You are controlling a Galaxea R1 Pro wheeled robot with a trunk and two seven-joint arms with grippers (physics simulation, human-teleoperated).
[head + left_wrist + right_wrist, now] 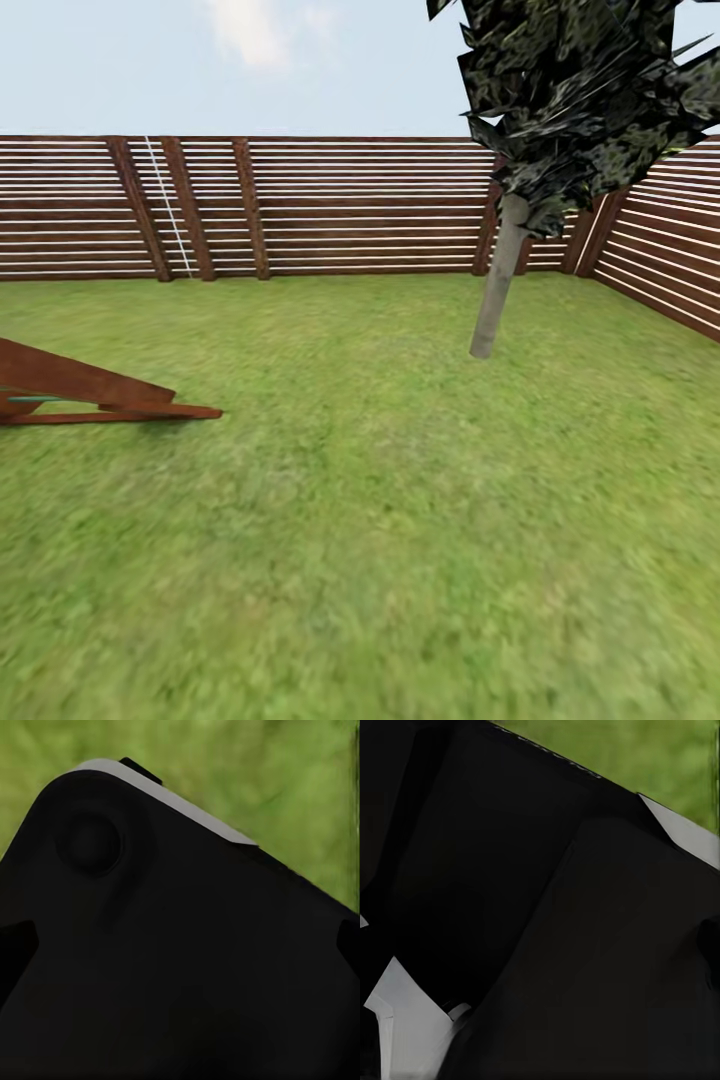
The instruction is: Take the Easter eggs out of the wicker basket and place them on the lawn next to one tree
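Head view: lawn ahead; tree near fence | wrist views: my dark body panels over grass; can't tell either gripper's state

Short green lawn stretches ahead of me to a brown slatted fence. A tree with a smooth pale trunk stands rooted in the grass, ahead and to my right; reddish-brown wooden beams rest on the turf to my left.
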